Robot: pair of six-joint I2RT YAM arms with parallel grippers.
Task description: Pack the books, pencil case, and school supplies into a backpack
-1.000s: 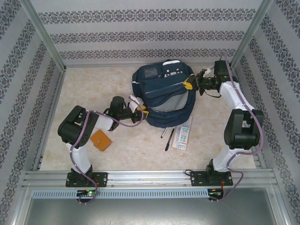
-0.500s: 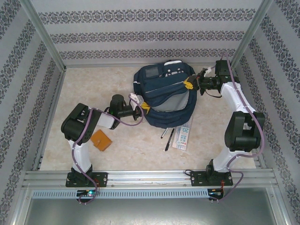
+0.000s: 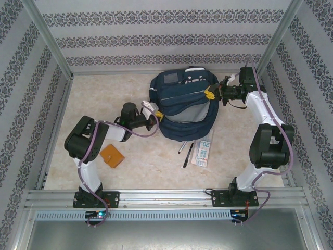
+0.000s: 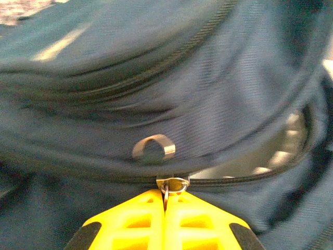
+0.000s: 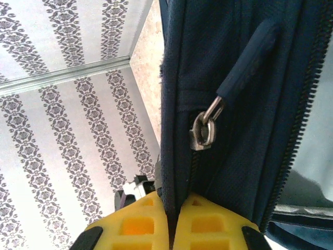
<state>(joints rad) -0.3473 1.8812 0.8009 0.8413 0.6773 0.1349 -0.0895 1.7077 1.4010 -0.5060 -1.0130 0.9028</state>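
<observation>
Marbled tabletop (image 3: 104, 104) carries your backpack (image 3: 183, 112) at centre back; your left gripper (image 3: 157, 117) pinches its zipper pull (image 4: 169, 185), and your right gripper (image 3: 209, 94) clamps fabric at its right edge.

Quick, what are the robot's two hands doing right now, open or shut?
Left gripper: shut, pinching the zipper pull of the backpack.
Right gripper: shut, clamping the backpack by its side edge.
</observation>
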